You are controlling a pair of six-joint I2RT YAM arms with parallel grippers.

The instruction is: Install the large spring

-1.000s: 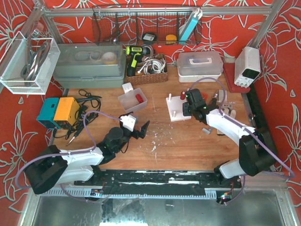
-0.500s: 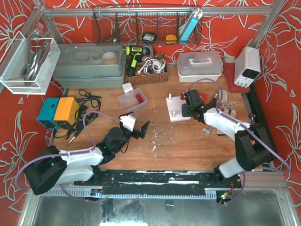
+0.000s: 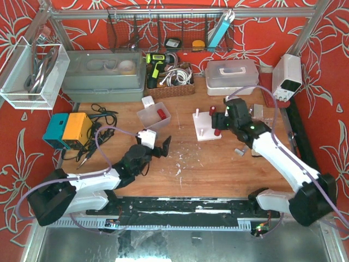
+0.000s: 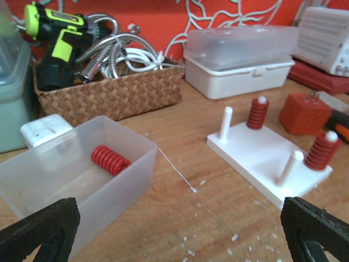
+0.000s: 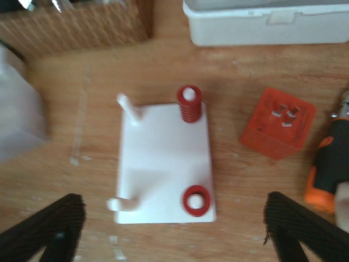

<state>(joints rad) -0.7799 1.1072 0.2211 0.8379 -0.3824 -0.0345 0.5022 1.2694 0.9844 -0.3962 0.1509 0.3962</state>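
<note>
The large spring [image 5: 197, 200], a wide red coil, sits over the near right peg of the white peg board [image 5: 163, 158]. My right gripper [image 5: 177, 234] hangs open above the board's near edge, and its fingers [image 5: 49, 229] touch nothing. Another red spring [image 5: 189, 103] stands on the far right peg, and the two left pegs are bare. In the top view the right gripper [image 3: 221, 124] is over the board [image 3: 203, 131]. My left gripper [image 3: 158, 148] is open and empty, low over the wood and facing a clear bin [image 4: 71, 180] that holds another red spring [image 4: 110, 160].
An orange cube [image 5: 278, 123] and an orange-and-black tool [image 5: 330, 169] lie right of the board. A wicker basket [image 4: 109, 93] with a drill and a white lidded box [image 4: 240, 60] stand behind. White crumbs [image 4: 196, 188] are scattered on the wood.
My right gripper has opened and drawn up, leaving the large spring on its peg. The left arm has edged slightly forward.
</note>
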